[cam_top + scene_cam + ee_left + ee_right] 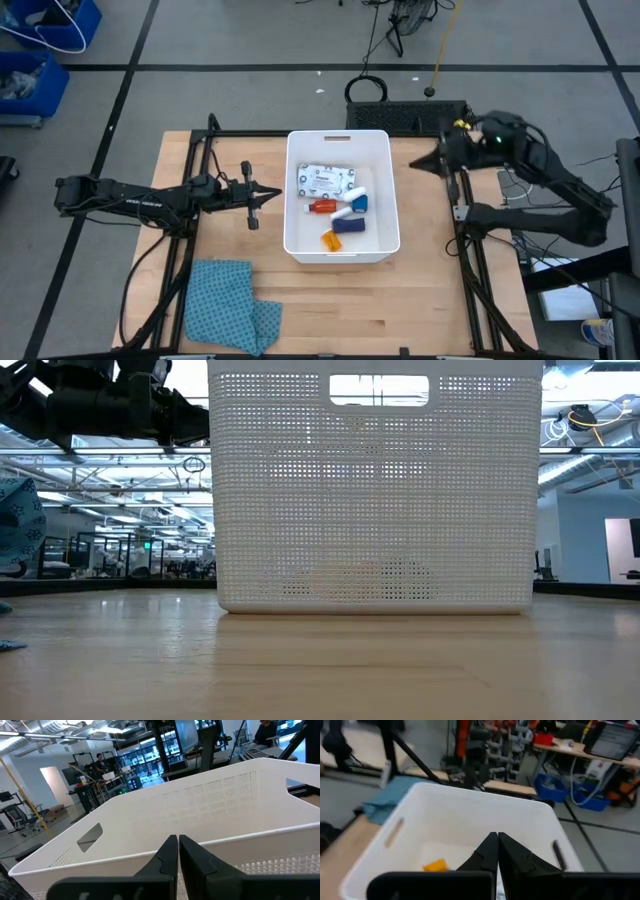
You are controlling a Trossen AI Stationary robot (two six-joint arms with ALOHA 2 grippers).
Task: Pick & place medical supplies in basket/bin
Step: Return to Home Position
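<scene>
The white bin [292,205] stands mid-table, its perforated wall [375,490] filling the low view. Inside lie a white printed packet [322,179], a white-capped red bottle [321,207], an orange pill bottle [331,239], a dark blue strip [347,225] and a white cylinder [352,197] beside something blue [361,204]. My left gripper [277,194] [177,840] is shut and level, just left of the bin's left wall, holding nothing. My right gripper [415,163] [497,836] is shut and empty, raised beyond the bin's far right corner and pointing toward the bin.
A blue patterned cloth [232,305] lies crumpled at the table's near left. Black frame rails [462,215] run along the table's left and right sides. Bare wood lies in front of the bin. A person [100,760] shows far off in the room.
</scene>
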